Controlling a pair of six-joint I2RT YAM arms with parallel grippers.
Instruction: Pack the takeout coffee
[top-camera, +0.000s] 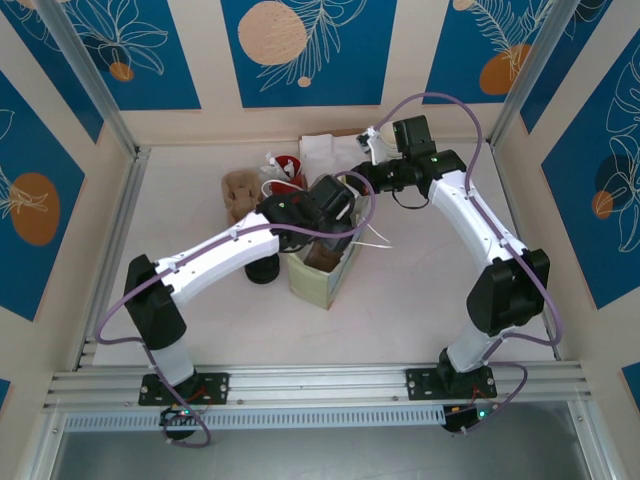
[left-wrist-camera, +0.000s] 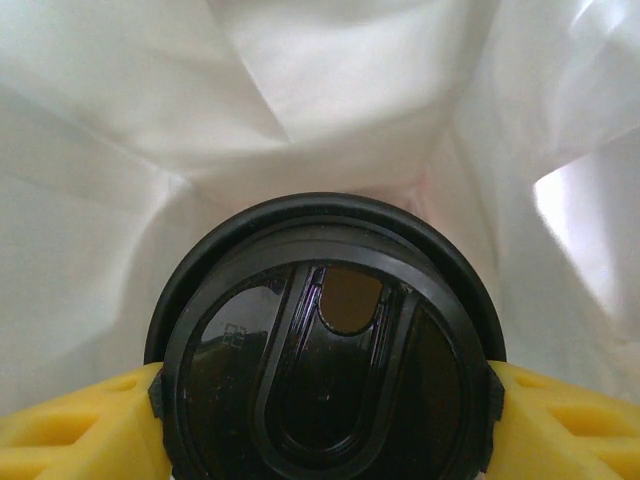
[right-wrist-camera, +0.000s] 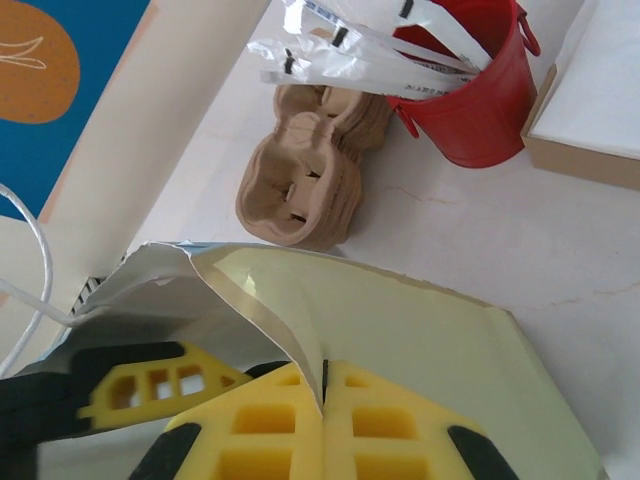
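— First entry?
— Takeout coffee (left-wrist-camera: 325, 350): round black lid facing up, sip-hole showing. Location: down inside the bag (top-camera: 322, 283), with crumpled white lining close around it. The cup body under the lid is hidden from me.

— Held by what?
— Left gripper (left-wrist-camera: 325, 420). Its yellow fingers (left-wrist-camera: 70, 425) press against opposite sides of the lid's rim — clamped on the cup, not yet released.

— Second entry?
— The bag itself: pale green outside, standing mouth-up in the middle of the table (top-camera: 430, 300). Right gripper (right-wrist-camera: 325, 400) has its fingers closed flat together on the bag's top edge, pinching it so the mouth gapes.

— Surroundings?
— Pulp cup carrier (right-wrist-camera: 310, 170) beyond the bag, apart from it. Red bucket (right-wrist-camera: 470, 100) of clear-wrapped packets (right-wrist-camera: 360, 45) near that. The corner of a shallow box (right-wrist-camera: 590, 110) off to one side.

— Which step would you call this?
— Lowering the cup into the bag, I'd judge, and well along. I can't tell whether its base rests on the bag floor.

— What does the next move call for?
— Likely setting the cup down upright, then parting the left fingers and lifting straight up through the mouth without snagging the lid or the lining. The right pinch ought to hold until the left arm is clear — otherwise the bag could slump and tip the cup.
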